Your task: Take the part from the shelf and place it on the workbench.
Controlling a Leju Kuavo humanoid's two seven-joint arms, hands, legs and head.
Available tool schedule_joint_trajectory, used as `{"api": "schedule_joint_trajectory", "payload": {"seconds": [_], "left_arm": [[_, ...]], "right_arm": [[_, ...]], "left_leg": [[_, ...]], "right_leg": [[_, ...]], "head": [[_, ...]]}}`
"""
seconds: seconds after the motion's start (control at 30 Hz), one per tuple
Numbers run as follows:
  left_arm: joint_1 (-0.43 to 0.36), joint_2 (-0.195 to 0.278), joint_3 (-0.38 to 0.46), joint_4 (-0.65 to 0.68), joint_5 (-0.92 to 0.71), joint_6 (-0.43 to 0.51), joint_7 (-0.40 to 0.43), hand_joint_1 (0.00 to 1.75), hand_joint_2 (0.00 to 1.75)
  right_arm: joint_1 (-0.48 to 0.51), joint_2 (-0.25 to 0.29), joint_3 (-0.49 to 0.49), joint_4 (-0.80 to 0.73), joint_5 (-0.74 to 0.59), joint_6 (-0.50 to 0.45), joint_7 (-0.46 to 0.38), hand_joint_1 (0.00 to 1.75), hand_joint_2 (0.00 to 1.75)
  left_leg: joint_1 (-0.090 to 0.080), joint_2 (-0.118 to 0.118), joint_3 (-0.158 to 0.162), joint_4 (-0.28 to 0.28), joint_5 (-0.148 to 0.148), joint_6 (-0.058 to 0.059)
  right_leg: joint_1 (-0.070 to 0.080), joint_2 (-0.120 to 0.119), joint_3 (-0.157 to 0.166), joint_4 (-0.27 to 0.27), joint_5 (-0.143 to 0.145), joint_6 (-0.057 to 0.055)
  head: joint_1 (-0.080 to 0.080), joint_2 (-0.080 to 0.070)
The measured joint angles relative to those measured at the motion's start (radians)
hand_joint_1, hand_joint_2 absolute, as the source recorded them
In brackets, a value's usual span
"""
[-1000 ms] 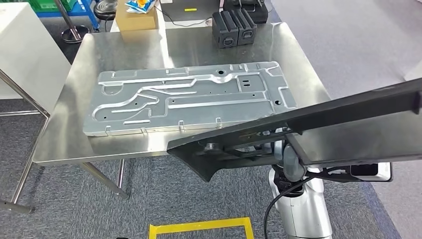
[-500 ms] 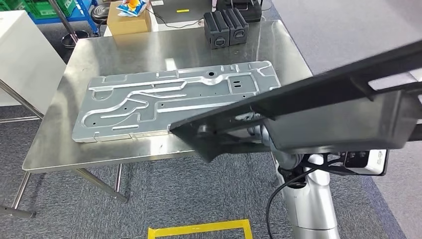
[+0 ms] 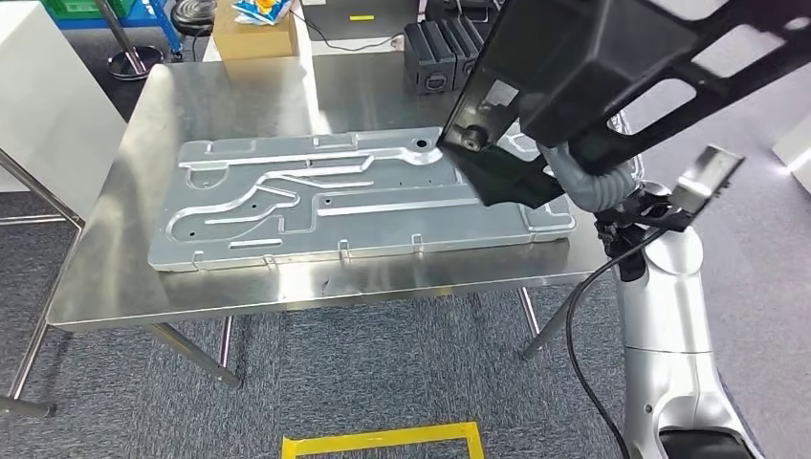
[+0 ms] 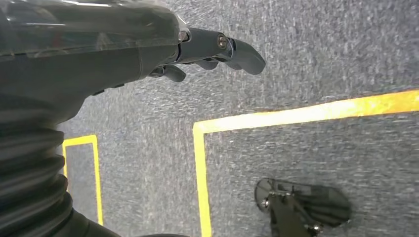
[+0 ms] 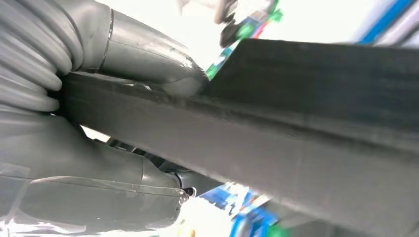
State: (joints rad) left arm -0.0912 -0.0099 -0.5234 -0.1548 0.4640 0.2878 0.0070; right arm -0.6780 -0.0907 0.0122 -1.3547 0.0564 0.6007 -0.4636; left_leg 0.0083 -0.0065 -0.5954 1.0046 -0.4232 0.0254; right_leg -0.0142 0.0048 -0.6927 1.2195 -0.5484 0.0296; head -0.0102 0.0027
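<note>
We had the right hand (image 5: pixel 123 143) clamped on the black part (image 3: pixel 612 57), thumb on one face and fingers on the other in the right wrist view. The part sat raised above the far right end of the tabletop (image 3: pixel 96 296), not yet touching it. Its long axis ran up and away to the right of the hand, steeply tilted; its lower end hung over the right end of the grey stamped panel (image 3: pixel 354 196). So the set-down spot lay below and just left of the right hand. The left hand (image 4: pixel 212 49) hung over the carpet, fingers loosely spread, holding nothing, so the right was clearly nearer. Count: one black part, one panel, two black boxes (image 3: pixel 435 53) beyond it, one cardboard box (image 3: pixel 253 33).
</note>
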Motion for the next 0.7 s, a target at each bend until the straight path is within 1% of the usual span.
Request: {"api": "schedule_joint_trajectory", "payload": {"seconds": [0.03, 0.07, 0.1, 0.13, 0.17, 0.2, 0.23, 0.27, 0.3, 0.37, 0.4, 0.43, 0.47, 0.5, 0.53, 0.57, 0.6, 0.63, 0.67, 0.7], "left_arm": [[0.0, 0.0, 0.0, 0.0, 0.001, -0.001, -0.003, 0.0, 1.75], [0.002, -0.001, 0.0, 0.0, 0.003, -0.001, -0.005, 0.0, 1.75], [0.003, -0.003, 0.0, 0.0, 0.005, -0.002, -0.007, 0.0, 1.75], [0.004, -0.004, 0.0, 0.0, 0.007, -0.002, -0.009, 0.0, 1.75], [0.005, -0.005, 0.0, 0.0, 0.01, -0.002, -0.011, 0.0, 1.75], [0.005, -0.006, 0.0, 0.0, 0.013, -0.002, -0.013, 0.0, 1.75], [0.005, -0.006, 0.0, 0.0, 0.015, -0.002, -0.014, 0.0, 1.75], [0.006, -0.007, 0.0, 0.0, 0.017, -0.002, -0.016, 0.0, 1.75], [0.006, -0.007, 0.0, 0.0, 0.018, -0.002, -0.016, 0.0, 1.75], [0.008, -0.007, 0.0, 0.0, 0.019, -0.002, -0.017, 0.0, 1.75], [0.008, -0.007, 0.0, 0.0, 0.019, -0.002, -0.017, 0.0, 1.75], [0.009, -0.007, 0.0, 0.0, 0.019, -0.004, -0.017, 0.0, 1.75], [0.01, -0.007, 0.0, 0.0, 0.019, -0.006, -0.017, 0.0, 1.75], [0.01, -0.007, 0.0, 0.0, 0.019, -0.008, -0.017, 0.0, 1.75], [0.011, -0.007, 0.0, 0.0, 0.02, -0.011, -0.017, 0.0, 1.75], [0.012, -0.008, 0.0, 0.0, 0.02, -0.013, -0.017, 0.0, 1.75], [0.013, -0.008, 0.0, 0.0, 0.021, -0.014, -0.017, 0.0, 1.75], [0.014, -0.008, 0.0, 0.0, 0.022, -0.015, -0.018, 0.0, 1.75], [0.015, -0.007, 0.0, 0.0, 0.024, -0.016, -0.018, 0.0, 1.75], [0.016, -0.007, 0.0, 0.0, 0.026, -0.016, -0.019, 0.0, 1.75]], "right_arm": [[-0.005, -0.01, 0.0, 0.015, 0.024, -0.027, 0.002, 1.75, 1.75], [-0.012, -0.021, 0.0, 0.03, 0.045, -0.051, 0.005, 1.75, 1.75], [-0.021, -0.03, 0.001, 0.045, 0.062, -0.071, 0.008, 1.75, 1.75], [-0.034, -0.038, 0.001, 0.058, 0.076, -0.084, 0.011, 1.75, 1.75], [-0.052, -0.046, 0.002, 0.073, 0.088, -0.093, 0.015, 1.75, 1.75], [-0.074, -0.053, 0.003, 0.09, 0.099, -0.1, 0.02, 1.75, 1.75], [-0.097, -0.06, 0.007, 0.112, 0.112, -0.107, 0.027, 1.75, 1.75], [-0.12, -0.068, 0.011, 0.136, 0.126, -0.114, 0.034, 1.75, 1.75], [-0.141, -0.076, 0.018, 0.162, 0.139, -0.121, 0.042, 1.75, 1.75], [-0.182, -0.09, 0.036, 0.215, 0.168, -0.138, 0.06, 1.75, 1.75], [-0.204, -0.097, 0.046, 0.243, 0.182, -0.146, 0.069, 1.75, 1.75], [-0.225, -0.103, 0.056, 0.273, 0.198, -0.157, 0.079, 1.75, 1.75], [-0.245, -0.108, 0.067, 0.304, 0.215, -0.169, 0.087, 1.75, 1.75], [-0.261, -0.113, 0.076, 0.334, 0.231, -0.18, 0.093, 1.75, 1.75], [-0.273, -0.118, 0.086, 0.365, 0.251, -0.194, 0.099, 1.75, 1.75], [-0.284, -0.122, 0.097, 0.396, 0.271, -0.208, 0.104, 1.75, 1.75], [-0.296, -0.126, 0.108, 0.426, 0.293, -0.226, 0.111, 1.75, 1.75], [-0.31, -0.131, 0.124, 0.459, 0.325, -0.25, 0.118, 1.75, 1.75], [-0.326, -0.135, 0.142, 0.493, 0.358, -0.279, 0.127, 1.75, 1.75], [-0.345, -0.14, 0.161, 0.528, 0.395, -0.312, 0.135, 1.75, 1.75]], "left_leg": [[0.0, -0.001, 0.0, 0.001, -0.002, 0.001], [0.0, -0.001, 0.001, 0.003, -0.004, 0.002], [0.0, -0.002, 0.002, 0.005, -0.007, 0.002], [0.0, -0.003, 0.003, 0.009, -0.011, 0.0], [0.0, -0.003, 0.004, 0.013, -0.016, -0.003], [-0.002, -0.003, 0.003, 0.019, -0.021, -0.006], [-0.004, -0.003, 0.002, 0.022, -0.024, -0.01], [-0.006, -0.003, 0.001, 0.024, -0.027, -0.015], [-0.007, -0.003, 0.0, 0.024, -0.028, -0.019], [-0.008, -0.002, 0.0, 0.027, -0.034, -0.028], [-0.007, -0.001, -0.007, 0.045, -0.046, -0.033], [-0.007, -0.001, -0.024, 0.082, -0.068, -0.038], [-0.004, 0.0, -0.052, 0.14, -0.097, -0.042], [-0.003, 0.0, -0.086, 0.209, -0.126, -0.045], [-0.001, 0.0, -0.119, 0.271, -0.146, -0.047], [0.0, 0.0, -0.14, 0.306, -0.149, -0.048], [0.0, 0.0, -0.143, 0.304, -0.133, -0.048], [0.001, 0.0, -0.127, 0.261, -0.099, -0.045], [0.001, 0.0, -0.097, 0.192, -0.058, -0.041], [-0.001, 0.0, -0.065, 0.123, -0.028, -0.036]], "right_leg": [[-0.001, 0.0, -0.032, 0.056, -0.015, 0.003], [-0.001, 0.0, -0.051, 0.082, -0.012, 0.004], [-0.002, 0.0, -0.051, 0.068, 0.011, 0.005], [-0.002, -0.001, -0.032, 0.017, 0.048, 0.004], [-0.003, -0.001, -0.004, -0.053, 0.086, 0.002], [-0.001, -0.002, 0.023, -0.116, 0.113, -0.001], [0.001, -0.002, 0.041, -0.158, 0.127, -0.005], [0.003, -0.001, 0.049, -0.178, 0.128, -0.009], [0.005, 0.0, 0.05, -0.179, 0.126, -0.014], [0.001, 0.0, 0.052, -0.183, 0.126, -0.025], [-0.001, -0.001, 0.054, -0.185, 0.126, -0.031], [-0.003, -0.002, 0.057, -0.188, 0.126, -0.036], [-0.003, -0.004, 0.06, -0.189, 0.124, -0.04], [-0.002, -0.005, 0.061, -0.189, 0.122, -0.044], [-0.001, -0.006, 0.063, -0.188, 0.121, -0.045], [-0.001, -0.006, 0.064, -0.188, 0.119, -0.046], [0.0, -0.006, 0.066, -0.188, 0.118, -0.046], [0.0, -0.004, 0.069, -0.187, 0.116, -0.045], [0.0, -0.002, 0.072, -0.187, 0.114, -0.043], [0.001, -0.001, 0.075, -0.186, 0.111, -0.04]], "head": [[0.0, 0.0], [0.0, 0.0], [0.0, 0.0], [0.0, 0.0], [0.0, 0.0], [0.0, 0.0], [0.0, 0.0], [-0.001, 0.0], [-0.001, 0.0], [-0.001, 0.0], [-0.002, 0.0], [-0.004, 0.0], [-0.005, 0.0], [-0.006, 0.0], [-0.006, 0.0], [-0.006, 0.0], [-0.006, 0.0], [-0.006, 0.0], [-0.006, 0.0], [-0.006, 0.0]]}}
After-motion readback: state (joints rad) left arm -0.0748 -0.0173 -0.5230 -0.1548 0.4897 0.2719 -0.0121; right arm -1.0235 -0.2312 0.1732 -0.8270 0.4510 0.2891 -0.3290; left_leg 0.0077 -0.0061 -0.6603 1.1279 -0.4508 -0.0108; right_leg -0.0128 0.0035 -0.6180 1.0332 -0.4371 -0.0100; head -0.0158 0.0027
